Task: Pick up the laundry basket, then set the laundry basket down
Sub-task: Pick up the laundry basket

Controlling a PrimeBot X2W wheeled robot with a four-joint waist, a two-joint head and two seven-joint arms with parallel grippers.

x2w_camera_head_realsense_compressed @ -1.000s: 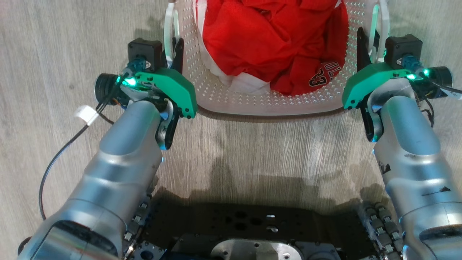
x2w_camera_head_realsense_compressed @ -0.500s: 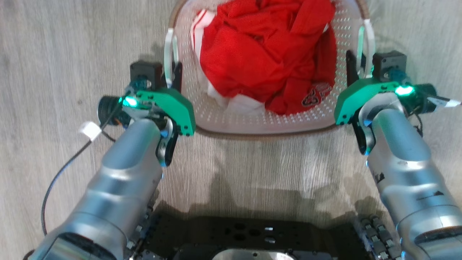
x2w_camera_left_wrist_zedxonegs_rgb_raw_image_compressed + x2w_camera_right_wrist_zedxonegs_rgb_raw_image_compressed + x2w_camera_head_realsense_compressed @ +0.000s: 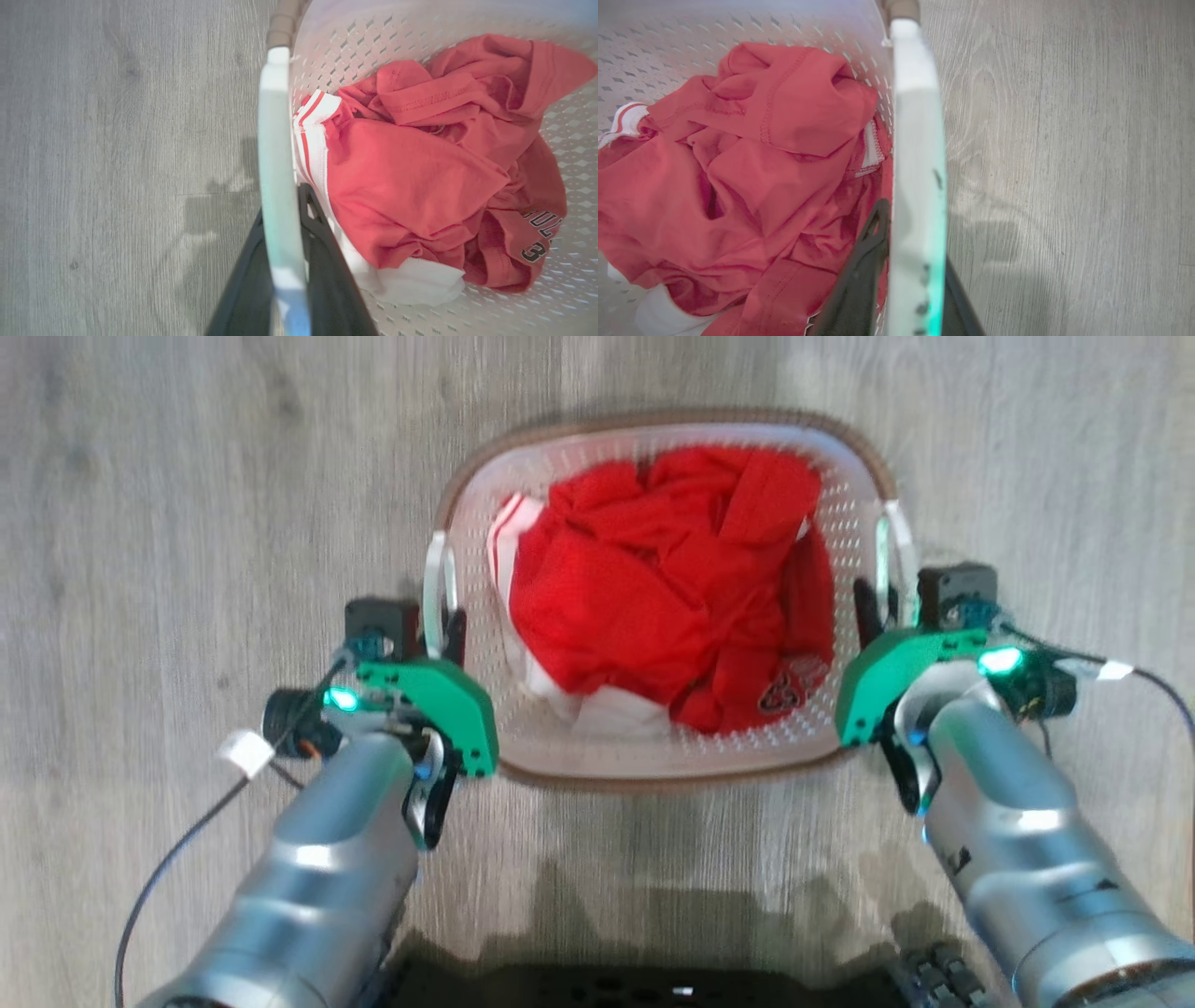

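Since a second ago the head camera has shifted, showing whole the white perforated plastic laundry basket [image 3: 616, 761], brown-rimmed, holding crumpled red clothing [image 3: 653, 607], over the grey wood-look floor [image 3: 187, 523] between the arms. Left gripper [image 3: 439, 621] is clamped on its white left handle [image 3: 275, 140]; right gripper [image 3: 892, 602] has narrowed further, pinching the right handle [image 3: 917, 140]. Judged risk: uneven arm travel could slip a handle free, tipping the load.
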